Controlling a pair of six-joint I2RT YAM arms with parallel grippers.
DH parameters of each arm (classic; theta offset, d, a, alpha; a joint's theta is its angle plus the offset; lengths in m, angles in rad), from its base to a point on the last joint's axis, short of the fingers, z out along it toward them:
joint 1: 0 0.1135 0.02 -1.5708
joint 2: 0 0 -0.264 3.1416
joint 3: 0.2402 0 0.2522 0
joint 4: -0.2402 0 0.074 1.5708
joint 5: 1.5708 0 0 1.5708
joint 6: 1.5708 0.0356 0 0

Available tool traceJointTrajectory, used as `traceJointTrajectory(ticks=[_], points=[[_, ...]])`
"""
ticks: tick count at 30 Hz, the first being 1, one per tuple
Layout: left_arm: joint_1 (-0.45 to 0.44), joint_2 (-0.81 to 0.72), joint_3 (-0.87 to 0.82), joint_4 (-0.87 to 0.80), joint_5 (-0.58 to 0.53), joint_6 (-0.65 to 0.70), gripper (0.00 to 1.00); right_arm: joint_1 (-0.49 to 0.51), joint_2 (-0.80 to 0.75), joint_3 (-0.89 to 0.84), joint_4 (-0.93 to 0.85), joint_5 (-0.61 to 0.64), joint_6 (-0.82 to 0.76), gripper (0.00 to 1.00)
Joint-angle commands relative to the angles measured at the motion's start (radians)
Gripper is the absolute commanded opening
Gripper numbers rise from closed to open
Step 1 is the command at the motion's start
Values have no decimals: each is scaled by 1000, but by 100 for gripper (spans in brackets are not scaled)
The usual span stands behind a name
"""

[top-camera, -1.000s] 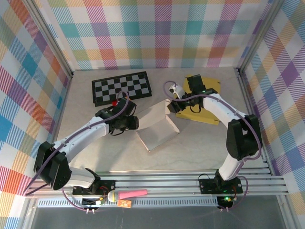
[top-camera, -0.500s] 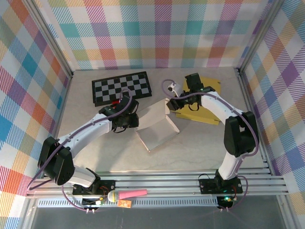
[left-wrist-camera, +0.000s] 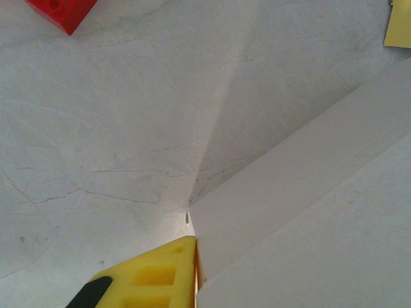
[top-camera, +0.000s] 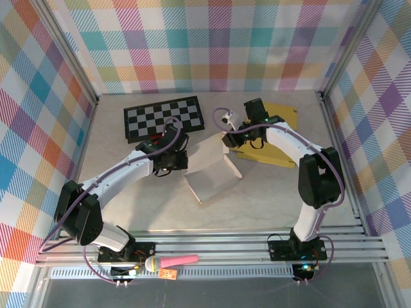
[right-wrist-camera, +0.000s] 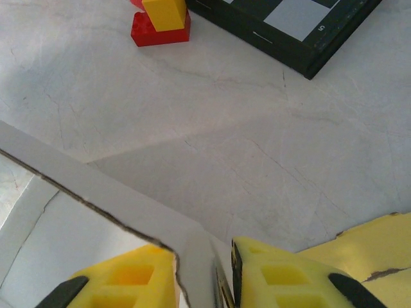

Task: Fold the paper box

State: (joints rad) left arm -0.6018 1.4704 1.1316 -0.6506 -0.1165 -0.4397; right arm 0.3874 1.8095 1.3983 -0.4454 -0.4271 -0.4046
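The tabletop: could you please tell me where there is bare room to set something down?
Free: the wide strip of table between the paper box and the front rail, and the patch left of the checkerboard. Crowded: the back middle, where checkerboard, box, yellow sheet, left hand and right hand meet.

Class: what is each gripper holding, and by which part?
Right gripper holds nothing yet; it is closing on the paper box at its raised flap's corner edge. Left gripper has one finger against another flap's edge; whether it grips cannot be told.
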Motion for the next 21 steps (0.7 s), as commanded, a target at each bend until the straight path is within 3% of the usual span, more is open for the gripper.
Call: traceJointTrajectory(ticks=[1,4,12,21], points=[[-3,24,37,0,-30,16,11,7,-38,-6,-15,11,6,27],[-1,41,52,3,-37,19,9,9,-65,-33,-3,26,16,23],[6,97,101,12,-58,29,0,38,-92,-43,7,94,37,0],[60,153,185,63,-71,38,0,124,-137,-82,180,365,259,0]])
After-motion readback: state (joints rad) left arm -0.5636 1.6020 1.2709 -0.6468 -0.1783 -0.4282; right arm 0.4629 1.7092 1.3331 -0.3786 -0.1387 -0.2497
